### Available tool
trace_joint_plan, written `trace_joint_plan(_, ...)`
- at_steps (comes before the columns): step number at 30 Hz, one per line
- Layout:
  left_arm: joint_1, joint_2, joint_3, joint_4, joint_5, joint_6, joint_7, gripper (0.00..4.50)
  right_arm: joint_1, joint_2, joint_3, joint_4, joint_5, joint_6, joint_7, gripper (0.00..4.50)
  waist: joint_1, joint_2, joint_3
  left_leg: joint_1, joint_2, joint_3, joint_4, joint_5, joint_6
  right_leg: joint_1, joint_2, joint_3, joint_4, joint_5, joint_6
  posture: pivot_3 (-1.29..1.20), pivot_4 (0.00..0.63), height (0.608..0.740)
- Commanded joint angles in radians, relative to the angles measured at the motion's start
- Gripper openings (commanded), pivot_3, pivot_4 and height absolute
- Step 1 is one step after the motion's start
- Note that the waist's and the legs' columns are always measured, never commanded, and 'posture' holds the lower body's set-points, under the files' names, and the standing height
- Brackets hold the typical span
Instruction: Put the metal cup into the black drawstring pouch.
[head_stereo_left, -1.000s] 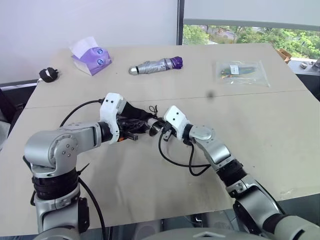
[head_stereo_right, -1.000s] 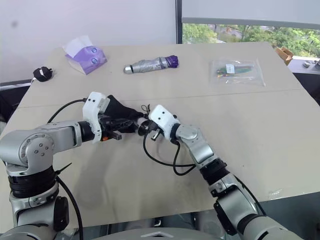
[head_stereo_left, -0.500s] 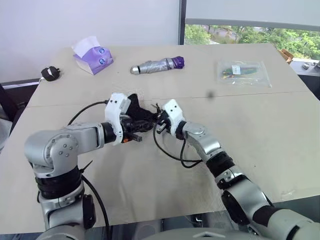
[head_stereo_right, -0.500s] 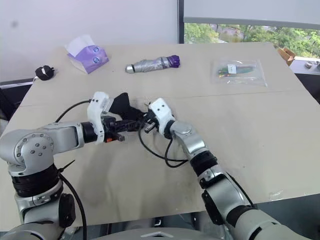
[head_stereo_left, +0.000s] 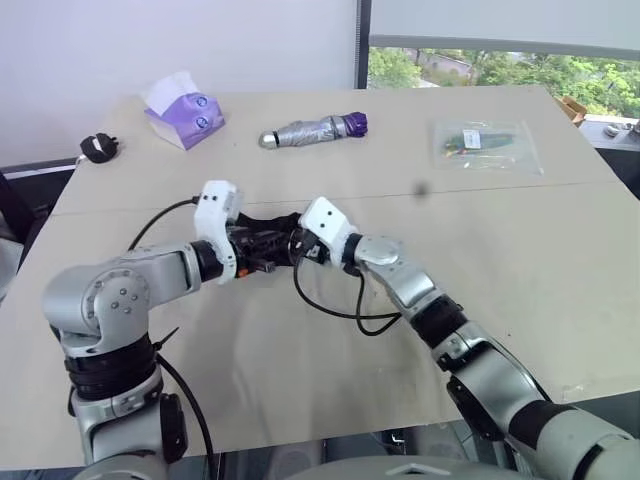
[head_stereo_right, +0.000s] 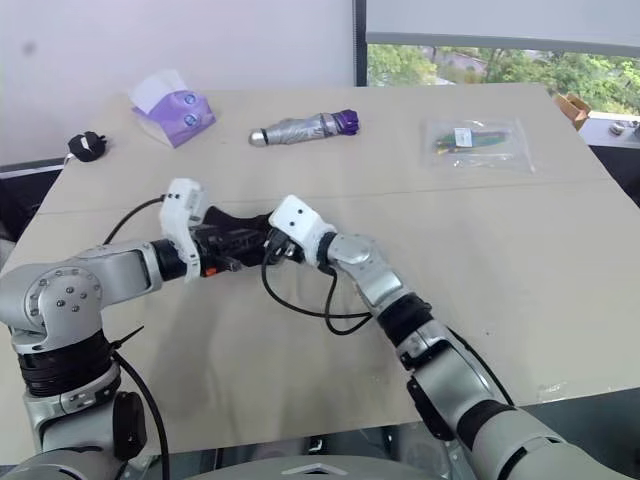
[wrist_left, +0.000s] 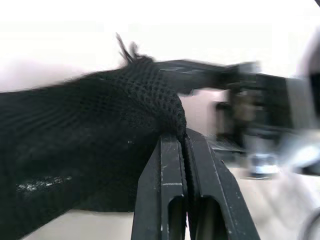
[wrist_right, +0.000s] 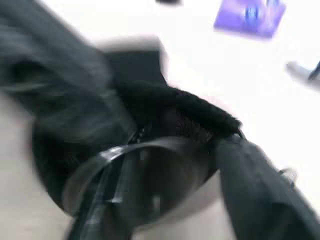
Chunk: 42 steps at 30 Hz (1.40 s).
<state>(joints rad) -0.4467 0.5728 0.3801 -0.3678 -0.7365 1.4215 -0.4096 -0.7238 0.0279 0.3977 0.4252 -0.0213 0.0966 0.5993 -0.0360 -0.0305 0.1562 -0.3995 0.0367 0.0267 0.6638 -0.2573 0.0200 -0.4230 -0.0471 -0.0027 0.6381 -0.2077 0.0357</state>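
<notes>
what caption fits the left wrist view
Left gripper shut on the black drawstring pouch, held up at its edge.

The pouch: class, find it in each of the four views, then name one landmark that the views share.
Left eye: pouch, centre, between both wrists.
Right eye, left of centre.
Left wrist, black mesh at the left.
Right wrist, dark fabric around the cup.
Landmark: purple tissue pack.

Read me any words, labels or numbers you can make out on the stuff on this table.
None can be read.
Purple tissue pack: round printed marks, too small to read.
Clear plastic bag: white label, too small to read.
Folded umbrella, black plug: no text seen.
</notes>
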Motion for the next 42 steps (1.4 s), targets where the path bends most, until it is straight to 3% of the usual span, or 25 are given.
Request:
trace_joint_plan(1, 0.018, 0.066, -0.016, 0.025, 0.03, -0.131, -0.066, 0.0, 0.077, -0.107, -0.01, -0.288, 0.062, 0.105, 0.129, 3.17, 0.004, 0.0, 0.0, -0.001, 0.0, -0.001, 0.0, 0.0, 0.0, 0.0, -0.001, 0.0, -0.001, 0.0, 0.0, 0.0, 0.15, 0.74)
trace_joint_plan(3, 0.025, 0.115, -0.036, 0.05, 0.028, -0.158, -0.118, 0.0, 0.113, -0.153, -0.016, -0.388, 0.073, 0.137, 0.15, 4.21, 0.005, 0.0, 0.0, -0.002, -0.001, -0.001, -0.001, 0.0, 0.0, 0.0, -0.001, -0.001, -0.003, 0.0, 0.0, 0.0, 0.15, 0.74)
trace_joint_plan(4, 0.034, 0.145, -0.05, 0.053, 0.032, -0.179, -0.15, 0.0, 0.126, -0.168, -0.02, -0.422, 0.085, 0.156, 0.159, 4.44, 0.004, 0.0, 0.0, -0.002, -0.001, -0.001, -0.001, 0.0, 0.001, 0.0, -0.001, -0.001, -0.003, 0.0, 0.0, 0.0, 0.15, 0.74)
trace_joint_plan(9, 0.042, 0.23, -0.05, 0.082, 0.015, -0.225, -0.243, 0.0, 0.095, -0.18, 0.05, -0.283, -0.062, 0.027, 0.086, 4.44, -0.005, 0.0, 0.001, 0.002, 0.0, 0.0, -0.004, -0.001, 0.003, 0.0, 0.001, -0.002, 0.0, -0.003, -0.005, 0.0, 0.15, 0.74)
trace_joint_plan(16, 0.044, 0.284, -0.031, 0.057, -0.007, -0.224, -0.275, 0.0, -0.106, -0.018, 0.126, 0.266, -0.256, -0.277, -0.157, 4.44, -0.006, -0.001, 0.002, 0.001, 0.001, 0.0, -0.005, 0.0, 0.0, -0.002, 0.01, -0.001, 0.002, -0.003, -0.004, 0.0, 0.15, 0.74)
trace_joint_plan(22, 0.04, 0.288, -0.019, 0.029, -0.028, -0.207, -0.251, 0.0, -0.204, 0.069, 0.104, 0.507, -0.287, -0.392, -0.232, 4.44, -0.006, -0.003, 0.001, 0.001, 0.001, 0.001, -0.006, 0.002, -0.003, -0.004, 0.009, 0.0, 0.002, -0.002, -0.003, 0.0, 0.15, 0.74)
trace_joint_plan(26, 0.04, 0.295, -0.001, 0.024, -0.035, -0.199, -0.232, 0.0, -0.234, 0.089, 0.087, 0.577, -0.288, -0.417, -0.248, 3.25, -0.007, -0.002, 0.001, 0.001, 0.002, 0.0, -0.006, 0.002, -0.003, -0.004, 0.008, 0.0, 0.003, -0.002, -0.004, 0.0, 0.15, 0.74)
trace_joint_plan(32, 0.072, 0.284, 0.033, 0.001, -0.05, -0.19, -0.208, 0.0, -0.208, 0.063, 0.05, 0.561, -0.273, -0.439, -0.243, 0.25, -0.004, -0.002, 0.002, 0.001, 0.001, -0.003, -0.007, 0.002, -0.003, -0.003, 0.008, 0.0, 0.004, -0.003, -0.005, 0.0, 0.15, 0.74)
trace_joint_plan(42, 0.116, 0.225, 0.072, -0.05, -0.098, -0.228, -0.172, 0.0, -0.176, -0.072, -0.035, 0.351, -0.267, -0.361, -0.231, 0.11, -0.005, -0.002, 0.002, 0.0, 0.001, -0.003, -0.011, 0.005, -0.008, -0.005, 0.007, 0.0, 0.003, -0.003, -0.005, 0.0, 0.15, 0.74)
